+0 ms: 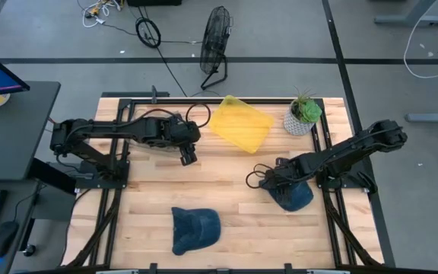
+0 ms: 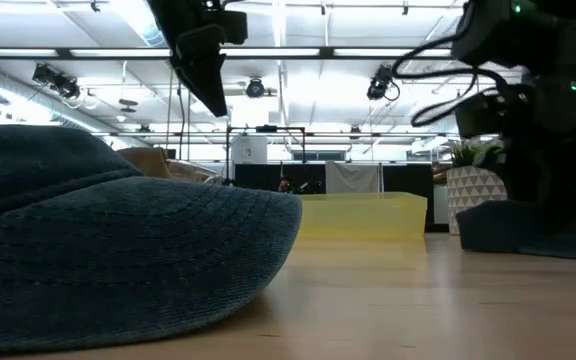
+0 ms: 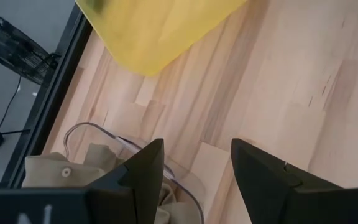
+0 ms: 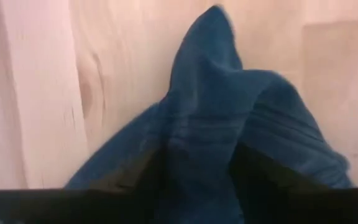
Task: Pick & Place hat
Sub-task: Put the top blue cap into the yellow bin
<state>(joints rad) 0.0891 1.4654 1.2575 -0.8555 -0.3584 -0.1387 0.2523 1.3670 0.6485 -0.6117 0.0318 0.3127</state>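
Note:
Two dark blue hats show. One hat [image 1: 195,228] lies on its brim near the table's near edge, large in the low view's foreground [image 2: 118,240]. The other hat [image 1: 298,197] [image 2: 503,228] sits toward the right side, under my right gripper [image 1: 280,185] [image 4: 197,168], which is closing on it. My left gripper [image 1: 188,154] [image 3: 197,162] hangs open above bare wood near the table's far left part, beside the yellow bin [image 1: 240,123], and touches nothing. My right gripper is closing on a raised ridge of the hat's cloth [image 4: 197,124] between its two fingers [image 4: 257,177], coming at it from above and slanting from the right. The cloth bunches up between the fingers. The hat's lower edge [image 2: 488,245] rests on the table.
A yellow bin [image 3: 160,31] [image 2: 363,215] stands at the far middle, and a potted plant [image 1: 304,116] [image 2: 473,195] at the far right corner. Open wood [image 1: 226,183] lies between the two hats. A black frame rail [image 1: 330,152] edges the table.

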